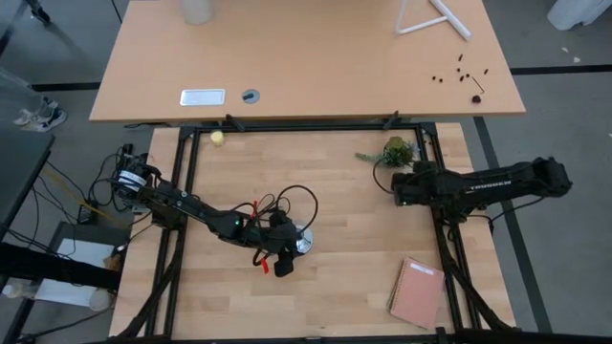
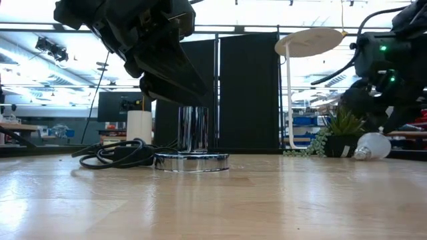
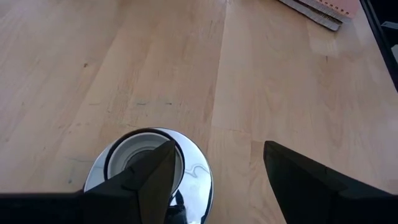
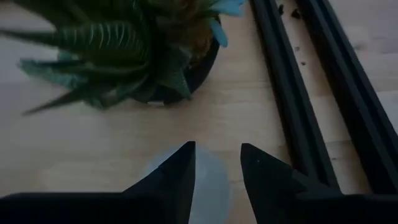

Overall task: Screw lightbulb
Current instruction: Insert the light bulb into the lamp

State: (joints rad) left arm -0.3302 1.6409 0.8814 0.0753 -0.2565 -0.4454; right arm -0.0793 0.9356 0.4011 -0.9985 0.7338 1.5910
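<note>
The tabletop [image 1: 335, 296] is made of pale jointed wood strips, smooth and matt, and its near edge is cut off in the high view. The left arm is stretched from the left edge to the middle. The left gripper [image 3: 219, 146] is held spread wide above the socket disc [image 3: 196, 180], with nothing held between its dark wedge-shaped fingers. The disc is largely hidden by that gripper from above. In the low view it is seen as a flat mirror-bright round plate with an upright chrome cylinder, and a coiled black cord [image 2: 117, 155] lies beside it.

The right arm is laid in from the right edge. The right gripper [image 4: 217, 146] is held low near the far right corner, its fingers set a narrow way apart. Whether anything is touched by them cannot be made out.

A salmon-pink notebook [image 1: 417, 292] with a spiral edge is lying near the near right corner. A spiky green plant [image 4: 124, 50] in a dark pot stands just beyond the right gripper, blurred in the wrist view.

The lightbulb [image 2: 375, 145] is lying on its side on the wood just beside the pot, near the right edge. It is white, frosted and pear-shaped. From above it is covered by the right gripper, and in the right wrist view only a pale rounded patch is seen past the fingertips.
</note>
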